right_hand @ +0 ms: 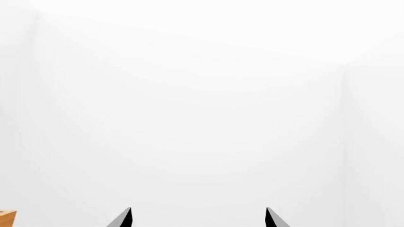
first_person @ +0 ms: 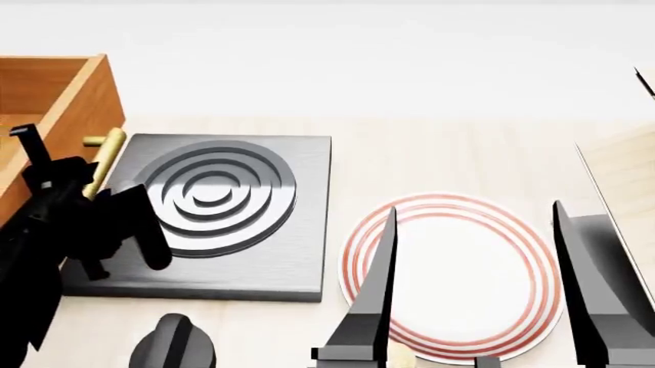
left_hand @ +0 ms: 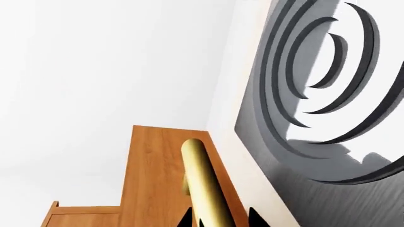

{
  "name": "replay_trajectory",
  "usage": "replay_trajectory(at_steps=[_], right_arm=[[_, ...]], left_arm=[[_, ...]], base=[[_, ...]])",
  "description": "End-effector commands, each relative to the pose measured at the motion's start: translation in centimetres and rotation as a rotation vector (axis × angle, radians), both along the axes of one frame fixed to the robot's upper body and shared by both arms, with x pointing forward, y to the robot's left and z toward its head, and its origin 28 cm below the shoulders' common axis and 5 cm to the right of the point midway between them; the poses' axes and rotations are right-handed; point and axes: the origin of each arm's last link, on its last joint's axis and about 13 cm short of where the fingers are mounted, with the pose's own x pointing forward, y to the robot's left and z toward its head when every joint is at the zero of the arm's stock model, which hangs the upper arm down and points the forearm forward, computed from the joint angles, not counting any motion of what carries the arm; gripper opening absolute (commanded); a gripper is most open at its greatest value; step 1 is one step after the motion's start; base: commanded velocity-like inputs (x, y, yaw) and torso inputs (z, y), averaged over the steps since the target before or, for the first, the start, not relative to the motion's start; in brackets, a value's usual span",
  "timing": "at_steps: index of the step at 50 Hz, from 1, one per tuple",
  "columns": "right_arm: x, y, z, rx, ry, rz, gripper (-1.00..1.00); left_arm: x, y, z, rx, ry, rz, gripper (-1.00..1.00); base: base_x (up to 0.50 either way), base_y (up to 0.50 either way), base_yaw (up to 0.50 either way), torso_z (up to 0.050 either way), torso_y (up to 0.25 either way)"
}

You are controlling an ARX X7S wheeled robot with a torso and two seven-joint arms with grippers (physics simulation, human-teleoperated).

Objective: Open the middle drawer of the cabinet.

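Note:
The cabinet (first_person: 21,165) is orange-brown wood at the head view's far left. A drawer (first_person: 87,100) stands out from it, its open box seen from above. I take this to be the middle drawer. Its flat front (left_hand: 154,175) and brass bar handle (left_hand: 205,184) show in the lower part of the left wrist view. The handle also shows in the head view (first_person: 103,157). My left gripper (left_hand: 221,220) has its black fingertips (left_hand: 186,218) close on either side of the bar. In the head view, the left gripper (first_person: 97,192) is at the handle. My right gripper (first_person: 476,208) is open and empty above a plate; its wrist view (right_hand: 197,217) shows only white wall.
A dark stove plate (first_person: 220,211) with raised rings lies beside the cabinet, close to my left arm. A white plate with red rings (first_person: 450,307) lies to its right. A dark knob (first_person: 174,345) is at the front. A pale wooden rack (first_person: 624,176) is at the right edge.

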Motion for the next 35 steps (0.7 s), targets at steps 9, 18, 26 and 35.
replay_trajectory(at_steps=[9,18,26,35], right_arm=[[-0.1,-0.3,0.0,-0.003,0.002,-0.02,1.0],[-0.1,-0.3,0.0,-0.003,0.002,-0.02,1.0],[-0.1,-0.3,0.0,-0.002,0.002,-0.021,1.0],[0.0,-0.3,0.1,-0.001,0.001,-0.022,1.0]], left_arm=[[1.4,-0.6,4.1,-0.006,-0.292,-0.003,1.0],[1.5,-0.3,3.3,-0.029,-0.269,0.019,1.0],[0.7,-0.6,1.8,-0.225,-0.115,0.04,1.0],[-0.1,-0.6,0.2,-0.413,-0.01,0.095,1.0]], base=[[0.0,0.0,0.0,0.001,0.005],[0.0,0.0,0.0,0.001,0.003],[0.0,0.0,0.0,0.001,0.004],[0.0,0.0,0.0,0.0,0.001]])
